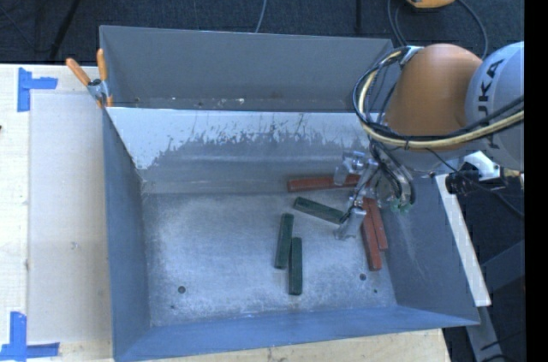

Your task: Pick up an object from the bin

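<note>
My gripper (349, 225) reaches down at the right of the bin floor, its fingertips at the right end of a dark green bar (318, 210) that lies slanted there. Whether the bar is between the fingers I cannot make out. Just right of the fingers lie two reddish-brown bars (373, 242) side by side, running toward the front. Another reddish-brown bar (312, 183) lies flat against the foot of the back wall, left of the gripper.
Two more dark green bars (284, 241) (295, 265) lie close together near the middle of the bin floor. The arm's orange cover and looped cables hang over the bin's right rear corner.
</note>
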Robot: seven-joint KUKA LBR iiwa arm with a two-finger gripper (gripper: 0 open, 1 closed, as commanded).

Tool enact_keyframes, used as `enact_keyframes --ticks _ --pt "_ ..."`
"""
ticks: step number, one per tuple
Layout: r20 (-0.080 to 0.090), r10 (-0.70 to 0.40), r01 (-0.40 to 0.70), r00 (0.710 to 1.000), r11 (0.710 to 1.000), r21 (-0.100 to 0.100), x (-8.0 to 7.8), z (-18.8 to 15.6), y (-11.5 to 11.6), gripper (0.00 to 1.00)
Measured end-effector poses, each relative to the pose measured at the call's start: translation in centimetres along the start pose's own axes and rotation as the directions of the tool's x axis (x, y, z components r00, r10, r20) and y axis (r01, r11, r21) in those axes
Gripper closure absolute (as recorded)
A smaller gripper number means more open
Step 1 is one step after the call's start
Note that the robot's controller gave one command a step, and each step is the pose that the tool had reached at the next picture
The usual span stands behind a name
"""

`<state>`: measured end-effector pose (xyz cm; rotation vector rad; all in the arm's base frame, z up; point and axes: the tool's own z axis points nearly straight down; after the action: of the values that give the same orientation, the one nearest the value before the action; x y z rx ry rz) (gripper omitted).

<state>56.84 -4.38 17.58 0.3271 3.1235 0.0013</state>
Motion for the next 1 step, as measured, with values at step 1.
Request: enact_keyframes --ticks 1 --pt "0.0 0.03 -0.03 1.0 1.0 0.0 0.26 -0.28 1.24 0.0"
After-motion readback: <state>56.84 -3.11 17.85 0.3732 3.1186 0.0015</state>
